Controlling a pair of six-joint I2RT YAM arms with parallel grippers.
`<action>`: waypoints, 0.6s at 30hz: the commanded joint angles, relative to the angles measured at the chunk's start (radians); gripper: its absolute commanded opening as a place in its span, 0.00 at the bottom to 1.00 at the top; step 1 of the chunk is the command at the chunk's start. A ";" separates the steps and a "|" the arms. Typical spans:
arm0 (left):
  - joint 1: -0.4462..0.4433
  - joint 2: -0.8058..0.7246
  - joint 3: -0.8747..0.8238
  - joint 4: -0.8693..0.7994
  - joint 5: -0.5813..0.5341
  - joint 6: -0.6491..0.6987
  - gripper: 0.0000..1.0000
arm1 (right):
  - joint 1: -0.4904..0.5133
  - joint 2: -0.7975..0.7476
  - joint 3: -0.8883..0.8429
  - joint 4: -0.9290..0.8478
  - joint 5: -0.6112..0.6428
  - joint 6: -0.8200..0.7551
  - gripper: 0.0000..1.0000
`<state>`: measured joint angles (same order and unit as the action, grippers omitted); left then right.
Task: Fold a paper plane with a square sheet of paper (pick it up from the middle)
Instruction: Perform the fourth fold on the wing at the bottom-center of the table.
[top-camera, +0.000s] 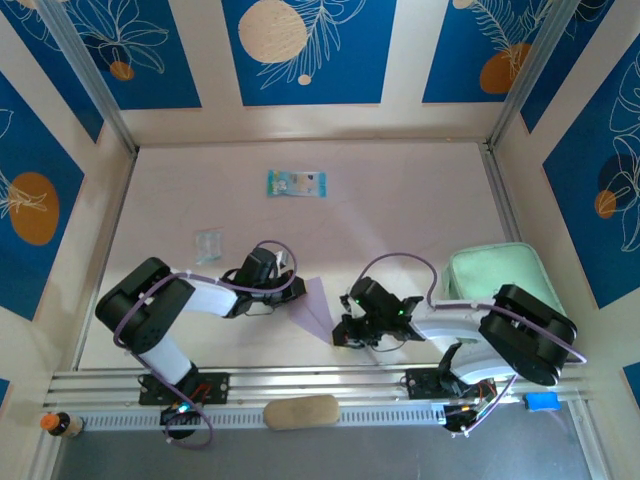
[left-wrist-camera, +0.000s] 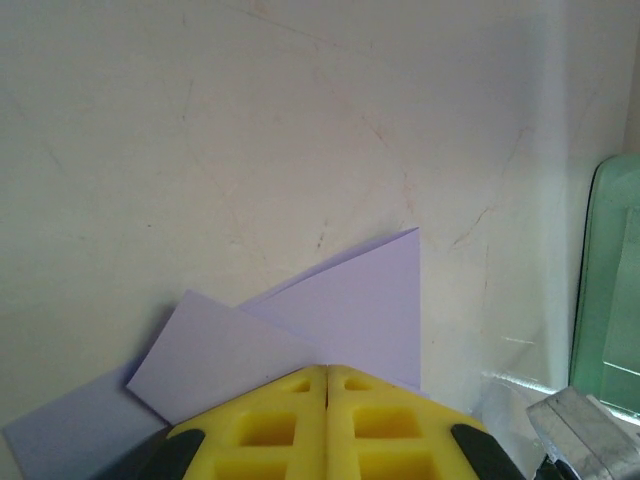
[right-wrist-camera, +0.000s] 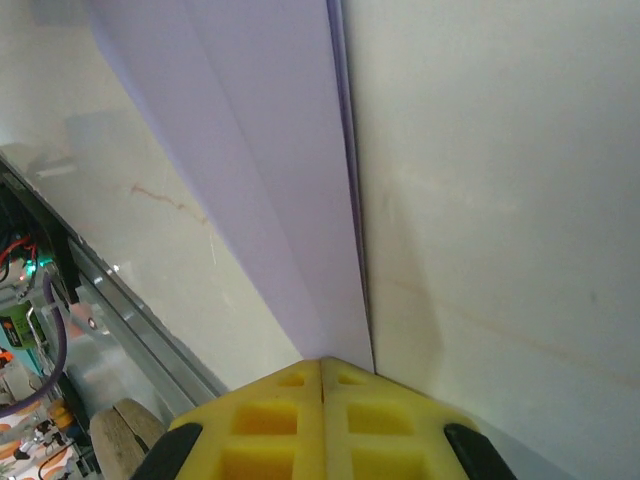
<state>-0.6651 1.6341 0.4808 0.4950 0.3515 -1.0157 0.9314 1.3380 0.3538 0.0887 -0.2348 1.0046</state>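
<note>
Top external view puts the paper plane (top-camera: 314, 305) flat on the table (top-camera: 400, 200), just below the middle of the frame, between the two tools. The left gripper (top-camera: 288, 290) meets its left side. The right gripper (top-camera: 340, 335) meets its narrow end at the lower right. The plane is a half-made lilac wedge, wide at the top and tapering downward, so its long axis runs steeply from the upper left to the lower right.

From the left wrist, the left gripper (left-wrist-camera: 327, 372) sits at the bottom centre with its yellow fingers pressed together and no gap. Its tip is at the near edge of the paper plane (left-wrist-camera: 350, 300), whose flaps fan out to either side. This arm faces the wedge broadside. I cannot tell whether a layer of paper is caught between the fingers.

From the right wrist, the right gripper (right-wrist-camera: 322, 365) is likewise closed, at the pointed end. The paper plane (right-wrist-camera: 260, 150) stretches away from it to the top of the frame, its folded edge nearly vertical just right of centre. This arm looks straight down the long axis.

My judgement is that the next crease follows that axis. The right arm is placed to pin the point, and the left, nearer the wide flaps, to turn them. The printed packet (top-camera: 296, 183) and the mint-green tray (top-camera: 495, 270) lie well apart.
</note>
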 joint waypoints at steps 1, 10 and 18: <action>0.017 0.046 -0.039 -0.092 -0.042 -0.001 0.05 | 0.031 -0.020 -0.043 -0.169 0.005 0.028 0.00; 0.017 0.048 -0.045 -0.083 -0.043 -0.007 0.05 | 0.029 -0.187 -0.109 -0.237 0.028 0.064 0.00; 0.017 0.034 -0.048 -0.073 -0.047 -0.030 0.05 | -0.060 -0.287 0.000 -0.268 -0.023 0.090 0.21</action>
<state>-0.6613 1.6379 0.4717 0.5190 0.3584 -1.0393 0.8936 1.0508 0.3058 -0.1322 -0.2211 1.0801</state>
